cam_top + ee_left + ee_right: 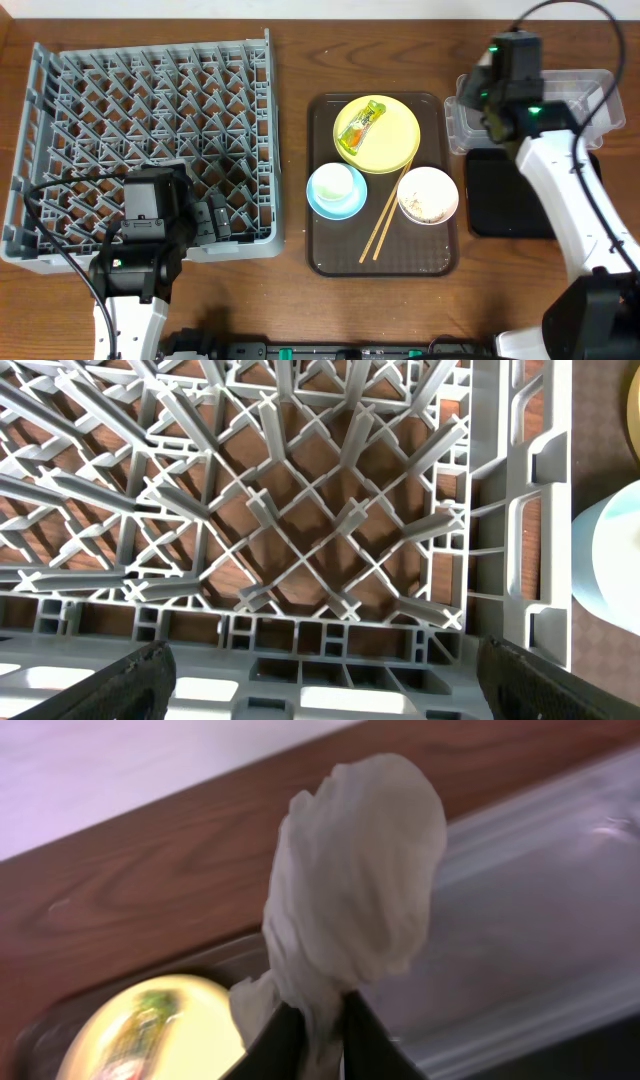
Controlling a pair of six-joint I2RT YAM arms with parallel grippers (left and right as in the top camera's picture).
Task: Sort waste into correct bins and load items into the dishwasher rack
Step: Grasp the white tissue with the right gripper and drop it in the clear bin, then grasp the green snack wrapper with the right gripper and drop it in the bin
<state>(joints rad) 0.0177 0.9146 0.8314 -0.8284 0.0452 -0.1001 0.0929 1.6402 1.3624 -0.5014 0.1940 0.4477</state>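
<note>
I saw my right arm in white shells, black at the wrist, a green light glowing there and a black cable looping off. My left arm matched it. Its fingers were matte black, faintly textured.

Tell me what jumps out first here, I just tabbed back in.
The big grey dishwasher rack fills the left of the overhead view, empty, with the left gripper open over its near edge. On the right, the right gripper pinches a crumpled white tissue near the clear tub. Between them, a yellow plate carrying a yellow-green wrapper sits on the brown tray.
</note>
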